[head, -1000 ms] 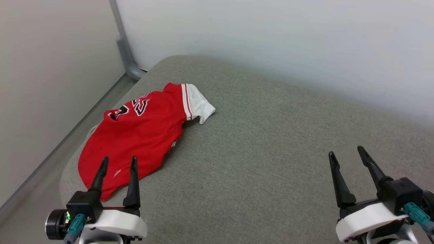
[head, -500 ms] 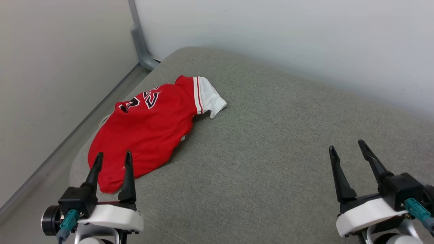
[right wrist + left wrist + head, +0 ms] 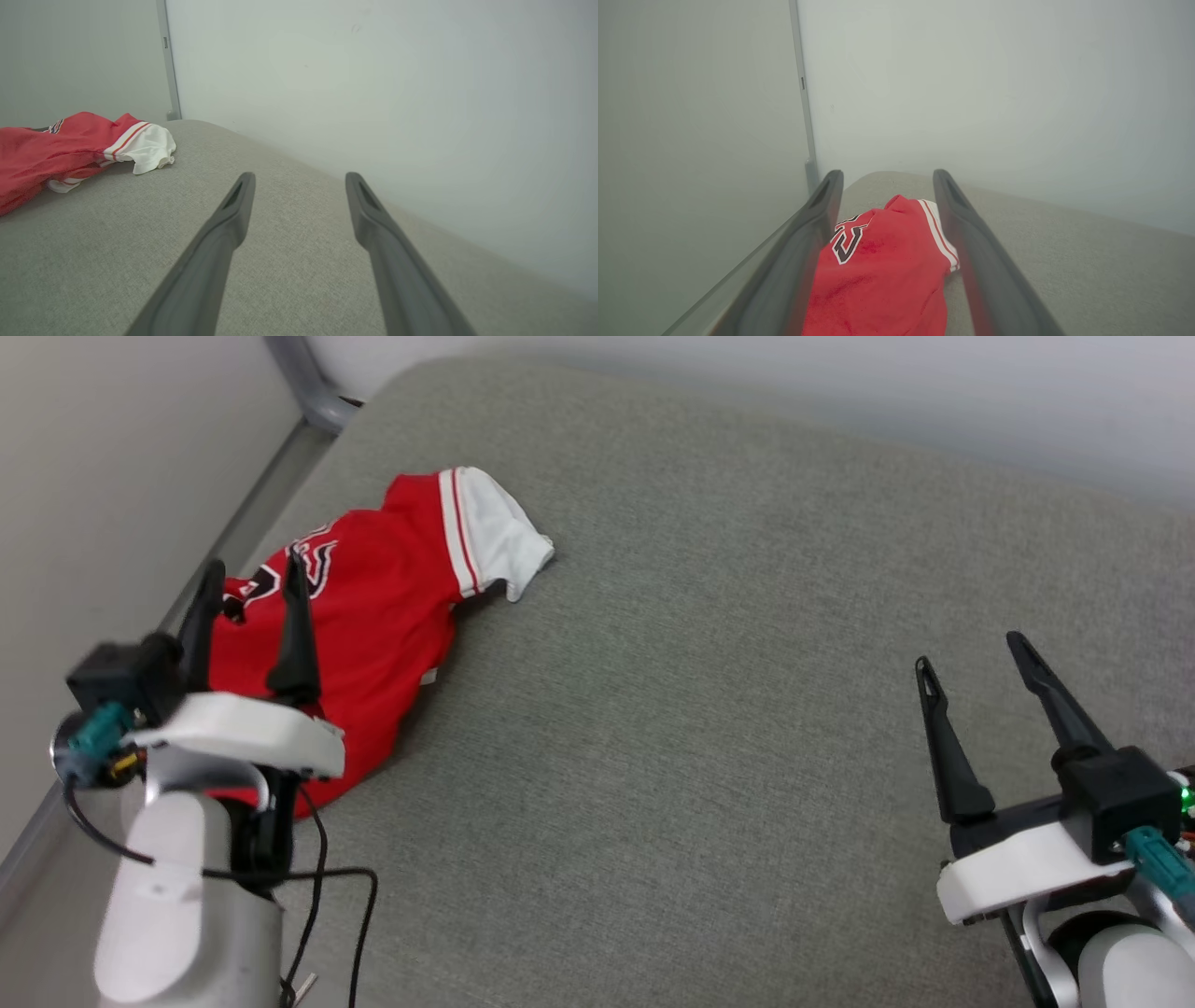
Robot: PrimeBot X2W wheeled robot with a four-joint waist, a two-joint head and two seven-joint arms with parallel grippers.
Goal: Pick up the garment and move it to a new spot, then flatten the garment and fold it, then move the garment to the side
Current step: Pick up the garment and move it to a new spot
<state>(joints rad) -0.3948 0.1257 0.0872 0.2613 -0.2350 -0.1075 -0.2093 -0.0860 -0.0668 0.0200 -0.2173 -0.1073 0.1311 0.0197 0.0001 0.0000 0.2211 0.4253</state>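
Two grippers, both with fingers spread wide and nothing held between them. The left gripper (image 3: 257, 560) hangs over the near half of the shirt (image 3: 373, 588); its fingertips do not touch the cloth. In the left wrist view the red body and part of a black numeral show between the two fingers. The right gripper (image 3: 970, 650) is well apart from the shirt, over bare grey cushion (image 3: 700, 709). The shirt lies crumpled along the cushion's left edge, toward the far corner, with one white sleeve (image 3: 495, 527), red-striped at the seam, pointing right. Pale wall (image 3: 840, 383) behind; grey metal post (image 3: 303, 383) at the far left corner.
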